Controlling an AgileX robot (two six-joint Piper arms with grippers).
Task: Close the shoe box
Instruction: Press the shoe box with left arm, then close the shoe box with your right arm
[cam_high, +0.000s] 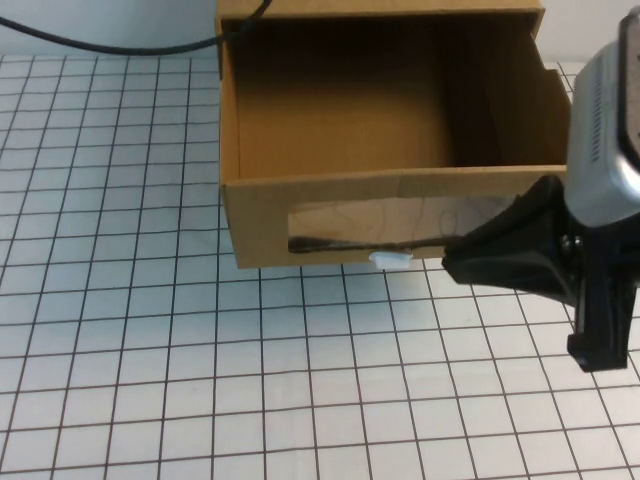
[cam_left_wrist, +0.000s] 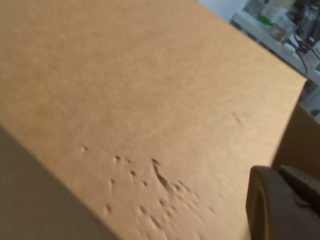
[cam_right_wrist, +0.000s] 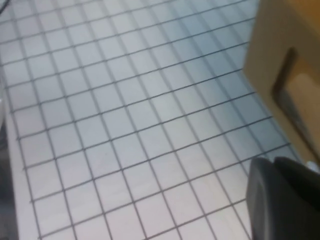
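The shoe box (cam_high: 255, 215) stands at the back of the table with its drawer pulled out toward me, the brown inside bare. Its front has a clear window (cam_high: 400, 225) with the small white tab (cam_high: 392, 261) below. My right gripper (cam_high: 452, 262) is shut, its black tip just right of the tab, close to the drawer front's lower right part. In the right wrist view the shut gripper (cam_right_wrist: 272, 165) hovers over the gridded table beside the box front (cam_right_wrist: 280, 50). My left gripper (cam_left_wrist: 276, 172) is shut, close against a plain cardboard face of the box (cam_left_wrist: 150, 90); the high view does not show it.
A black cable (cam_high: 100, 42) runs across the back left and over the box's top edge. White gridded table (cam_high: 200, 380) spreads in front and to the left of the box. Workshop clutter (cam_left_wrist: 285, 25) lies far behind the box.
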